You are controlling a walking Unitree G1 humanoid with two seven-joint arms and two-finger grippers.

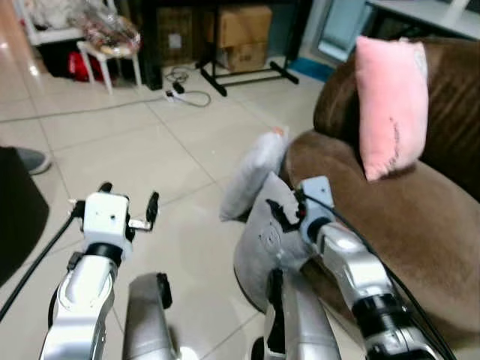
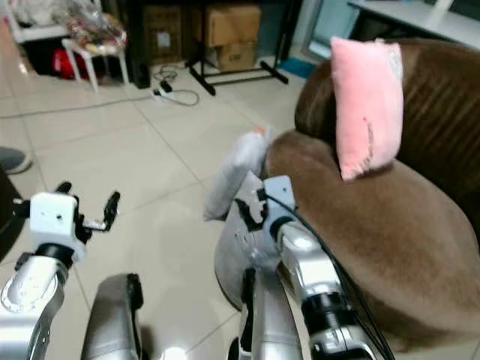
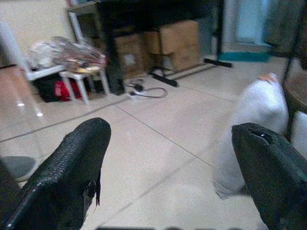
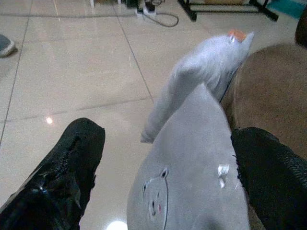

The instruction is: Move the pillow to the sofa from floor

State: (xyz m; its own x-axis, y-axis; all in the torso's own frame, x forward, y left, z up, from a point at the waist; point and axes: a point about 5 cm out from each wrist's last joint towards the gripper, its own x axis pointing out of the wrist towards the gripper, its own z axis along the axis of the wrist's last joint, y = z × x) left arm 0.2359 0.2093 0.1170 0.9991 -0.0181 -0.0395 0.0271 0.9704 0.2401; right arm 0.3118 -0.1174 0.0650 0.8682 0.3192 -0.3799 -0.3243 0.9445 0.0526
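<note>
With its black fingers spread wide, short of the grey pillow (image 4: 192,158), the right gripper (image 1: 289,214) grips nothing yet: approach step. Pillow stands on tile (image 1: 135,150) at centre frame, leaning on the brown sofa (image 1: 405,202). Next: close, lift onto seat. Left gripper (image 1: 129,201) open, idle, lower left. Second pale pillow (image 1: 251,176) behind, probably touching. Pink cushion (image 1: 390,105) and boxes (image 1: 244,34) up top.

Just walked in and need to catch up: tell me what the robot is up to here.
The robot stands beside the brown sofa, working on a grey pillow that leans on the floor against the sofa's front. Its right gripper is open, with the pillow's top still beyond its fingertips and not yet clamped. A second, lighter pillow leans just beyond it. The left gripper is open over bare tile. A pink pillow is on the sofa already.
</note>
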